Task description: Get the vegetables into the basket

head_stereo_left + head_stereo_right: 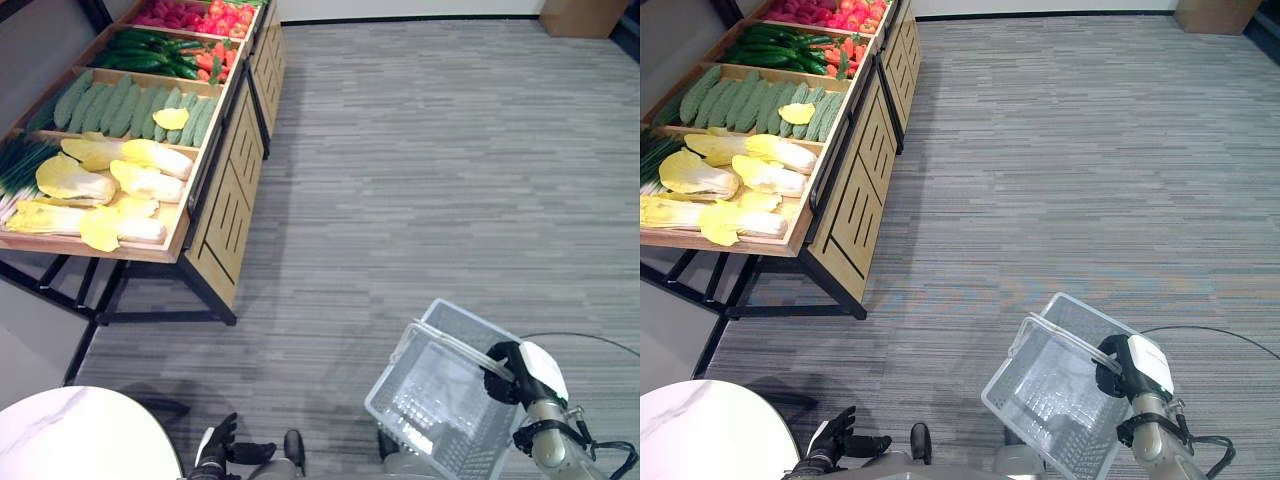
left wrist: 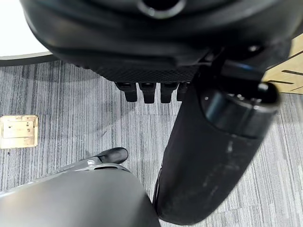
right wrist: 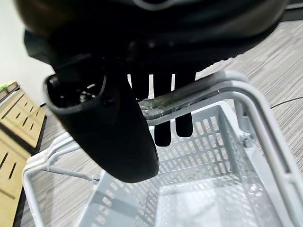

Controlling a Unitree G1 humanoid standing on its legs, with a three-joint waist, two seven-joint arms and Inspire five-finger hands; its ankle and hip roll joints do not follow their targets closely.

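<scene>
The robot's right hand (image 1: 512, 372) curls round the handle of an empty grey basket (image 1: 430, 405), carried low over the carpet and well apart from the vegetables (image 1: 110, 185) lying in the wooden produce stand (image 1: 225, 200). The left hand (image 1: 222, 444) hangs idle, fingers relaxed. Closing on the stand, the basket should be kept level, with the left hand free to pick.
</scene>
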